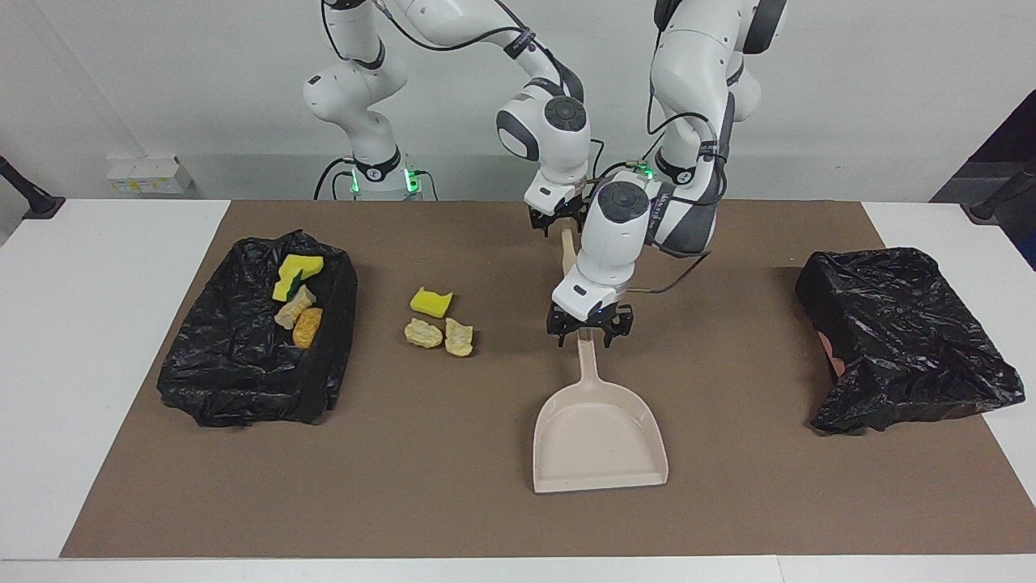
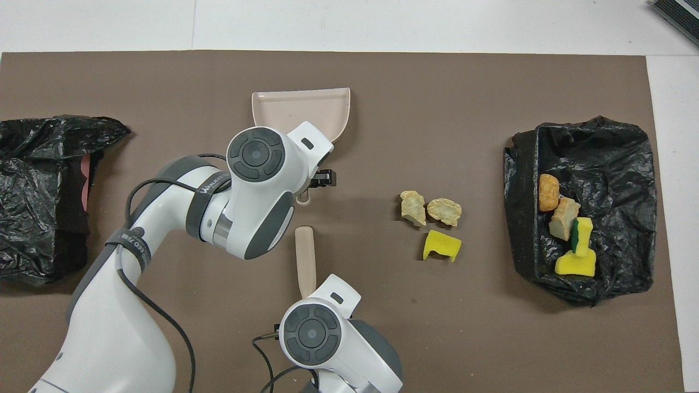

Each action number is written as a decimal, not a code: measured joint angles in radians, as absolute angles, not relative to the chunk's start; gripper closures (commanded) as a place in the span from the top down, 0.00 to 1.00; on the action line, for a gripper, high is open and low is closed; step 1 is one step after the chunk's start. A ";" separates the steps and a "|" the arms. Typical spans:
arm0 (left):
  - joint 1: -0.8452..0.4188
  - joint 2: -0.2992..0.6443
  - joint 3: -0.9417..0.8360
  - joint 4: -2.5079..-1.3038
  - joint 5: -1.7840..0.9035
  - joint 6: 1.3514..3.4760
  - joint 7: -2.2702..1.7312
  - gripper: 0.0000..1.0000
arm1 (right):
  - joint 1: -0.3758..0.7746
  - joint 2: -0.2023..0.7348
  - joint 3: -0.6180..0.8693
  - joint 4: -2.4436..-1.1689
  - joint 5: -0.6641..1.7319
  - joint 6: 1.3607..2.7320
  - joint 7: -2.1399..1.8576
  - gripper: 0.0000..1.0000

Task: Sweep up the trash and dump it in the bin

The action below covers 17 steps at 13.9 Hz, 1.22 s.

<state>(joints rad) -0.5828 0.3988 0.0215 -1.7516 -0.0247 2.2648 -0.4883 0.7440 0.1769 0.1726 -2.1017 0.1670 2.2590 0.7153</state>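
Dustpan (image 1: 597, 433): smooth beige plastic, slight sheen. Brush handle (image 2: 305, 261): same matt beige plastic. Bin liner (image 1: 243, 368): crinkled glossy black plastic film. Mat (image 1: 453, 494): matt brown, paper-like. Counter (image 1: 81, 340): smooth white. Yellow sponge chunk (image 1: 430, 302): porous foam. Crusty lumps (image 1: 439, 334): rough, bread-like.
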 measured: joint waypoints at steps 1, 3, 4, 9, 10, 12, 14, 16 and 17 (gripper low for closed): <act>-0.583 0.399 0.023 -1.751 -0.025 2.265 -0.489 0.55 | 0.748 0.177 0.173 -2.106 0.171 2.266 0.715 0.19; -0.583 0.399 0.029 -1.748 -0.025 2.265 -0.490 0.18 | 0.753 0.178 0.173 -2.108 0.173 2.271 0.715 0.00; -0.583 0.399 0.031 -1.746 -0.025 2.265 -0.490 0.04 | 0.754 0.178 0.173 -2.108 0.173 2.273 0.715 0.00; -0.572 0.396 0.050 -1.734 -0.025 2.268 -0.487 0.00 | 0.749 0.180 0.167 -2.092 0.173 2.254 0.715 0.00; -0.560 0.394 0.054 -1.724 -0.025 2.268 -0.476 0.00 | 0.742 0.177 0.164 -2.082 0.173 2.225 0.715 0.00; -0.516 0.389 0.057 -1.697 -0.024 2.246 -0.409 0.00 | 0.703 0.137 0.162 -2.059 0.173 2.116 0.704 0.00; -0.466 0.384 0.058 -1.657 -0.024 2.161 -0.296 0.00 | 0.636 0.048 0.160 -2.046 0.173 1.943 0.676 0.00; -0.436 0.383 0.058 -1.616 -0.024 2.088 -0.208 0.00 | 0.552 -0.049 0.157 -2.046 0.170 1.802 0.661 0.00; -0.427 0.383 0.058 -1.604 -0.024 2.073 -0.163 0.00 | 0.508 -0.085 0.155 -2.051 0.159 1.766 0.659 0.00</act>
<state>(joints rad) -0.4270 0.3834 0.0578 -1.6035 -0.0244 2.0731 -0.1626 0.5078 -0.0848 0.1549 -2.0510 0.1587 1.7656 0.6590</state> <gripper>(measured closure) 0.687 0.740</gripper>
